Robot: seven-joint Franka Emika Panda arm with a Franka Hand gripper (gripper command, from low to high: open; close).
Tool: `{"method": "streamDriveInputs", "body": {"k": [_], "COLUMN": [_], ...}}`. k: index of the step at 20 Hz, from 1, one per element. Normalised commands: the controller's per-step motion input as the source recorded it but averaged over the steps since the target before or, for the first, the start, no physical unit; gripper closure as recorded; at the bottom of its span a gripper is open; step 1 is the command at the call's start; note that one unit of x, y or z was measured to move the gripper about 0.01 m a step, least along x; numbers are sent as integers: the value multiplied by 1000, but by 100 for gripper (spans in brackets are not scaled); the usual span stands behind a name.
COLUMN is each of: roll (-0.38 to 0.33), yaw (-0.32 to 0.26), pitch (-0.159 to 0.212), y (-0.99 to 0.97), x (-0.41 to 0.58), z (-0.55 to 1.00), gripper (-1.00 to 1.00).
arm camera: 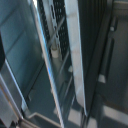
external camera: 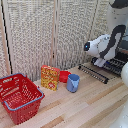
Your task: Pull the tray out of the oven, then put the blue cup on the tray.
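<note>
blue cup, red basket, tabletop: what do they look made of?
Blue cup: looks like plastic, plain light blue, smooth with a soft matte look and no print.
Red basket: probably moulded plastic, mostly bright red, slotted lattice walls and a thick rim.
Tabletop: looks like light wood, pale planks with visible grain lines and seams; whether solid wood or laminate cannot be told.

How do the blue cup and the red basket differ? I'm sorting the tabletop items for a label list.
The blue cup is light blue with solid walls; the red basket is red with slotted, see-through walls. The cup is small and round; the basket is far larger and rectangular. The cup stands beside the cereal box; the basket sits nearer the exterior view's left edge. Both rest upright on the wooden table, open at the top.
</note>
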Motion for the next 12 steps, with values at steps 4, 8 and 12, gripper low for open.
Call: {"method": "streamDriveInputs", "body": {"k": [4, 8, 12], "roll": [2, -2, 0], "yaw": [3, 0, 0], "pitch": [20, 0, 0], "y": [-28, 0, 0], "x": [16, -2, -24], "z": [0, 0, 0], "gripper": [100, 100, 100]}}
